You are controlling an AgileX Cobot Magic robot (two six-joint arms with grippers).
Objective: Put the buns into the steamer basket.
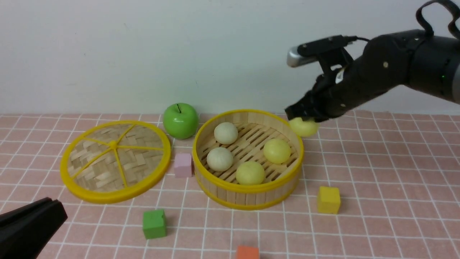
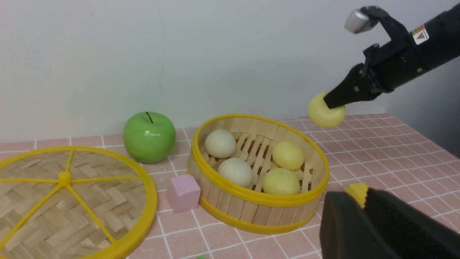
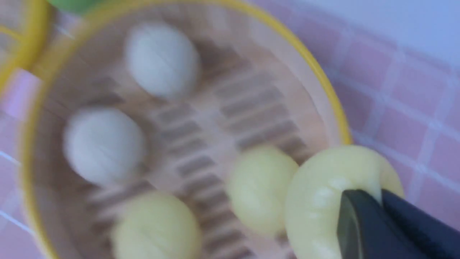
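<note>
The steamer basket [image 1: 251, 186] stands mid-table and holds several buns: two off-white ones [image 1: 225, 133] [image 1: 220, 159] and two pale yellow ones [image 1: 276, 150] [image 1: 250, 173]. My right gripper [image 1: 302, 117] is shut on another pale yellow bun [image 1: 306, 128], pinching its top so that it hangs just past the basket's far right rim. The right wrist view shows the same bun [image 3: 323, 201] squeezed in the gripper [image 3: 377, 196], beside the rim [image 3: 323, 82]. My left gripper [image 1: 57, 205] sits low at the near left, partly open and holding nothing.
A flat woven lid [image 1: 115, 196] lies left of the basket. A green apple [image 1: 180, 120] stands behind them. Coloured cubes are scattered around: pink [image 1: 183, 164] against the basket's left wall, green [image 1: 154, 223], yellow [image 1: 328, 199] and orange [image 1: 248, 252] at the near edge.
</note>
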